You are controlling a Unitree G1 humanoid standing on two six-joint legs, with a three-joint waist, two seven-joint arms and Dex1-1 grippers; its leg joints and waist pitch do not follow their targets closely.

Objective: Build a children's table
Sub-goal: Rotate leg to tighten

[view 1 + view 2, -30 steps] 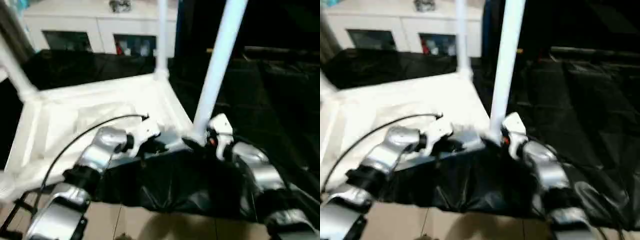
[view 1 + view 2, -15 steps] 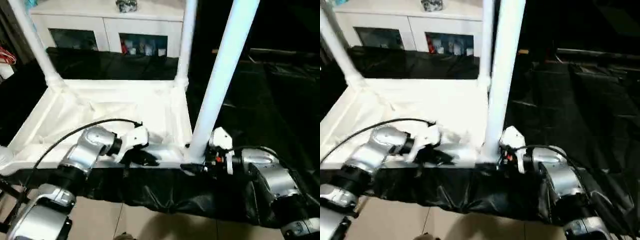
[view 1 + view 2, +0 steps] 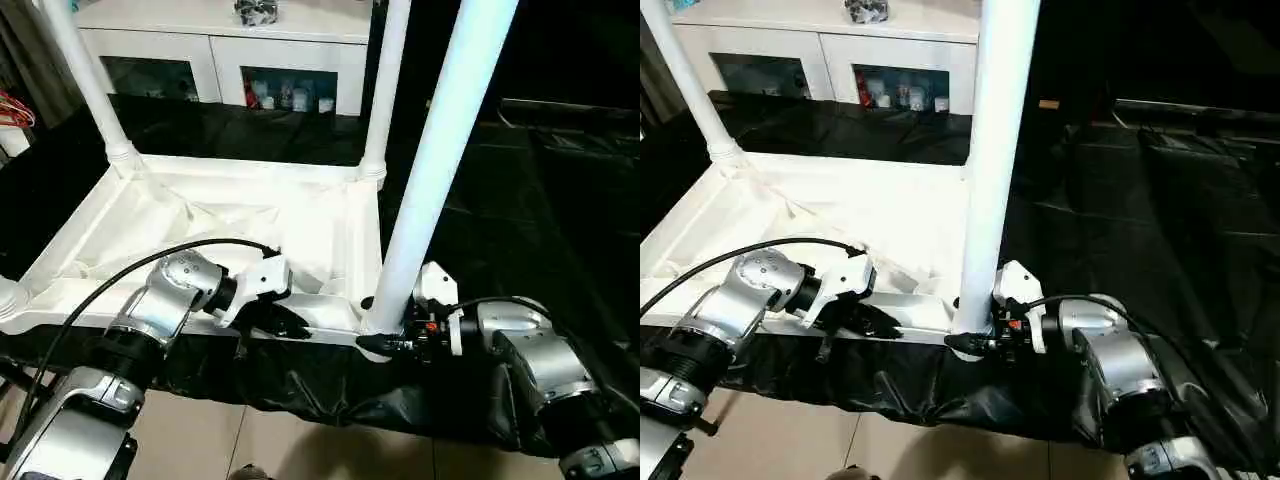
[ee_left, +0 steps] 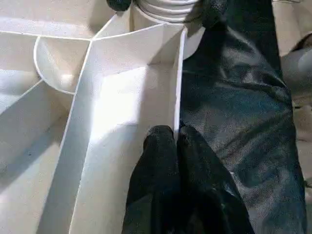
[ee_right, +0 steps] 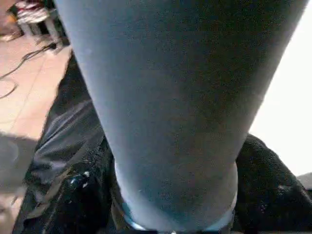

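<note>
The children's table lies upside down, its white ribbed top [image 3: 250,215] resting on a black sheet. Upright legs stand in its corner sockets: the near right leg [image 3: 440,170], a far right leg [image 3: 385,90] and a far left leg [image 3: 85,80]. My left gripper [image 3: 285,325] is shut on the top's near rim [image 4: 176,92], pinching the thin wall between its fingers [image 4: 161,146]. My right gripper [image 3: 965,335] sits at the base of the near right leg [image 5: 170,97], a black finger pressed on either side of it.
A white cabinet [image 3: 220,50] with glass doors stands behind the table. The black sheet [image 3: 540,200] spreads wide to the right and hangs over the near edge above the tan floor [image 3: 250,440]. A black cable [image 3: 120,275] arcs over my left forearm.
The whole picture has shifted, so the camera moved. My right gripper has closed in on the base of the near right leg. My left gripper keeps its hold on the rim.
</note>
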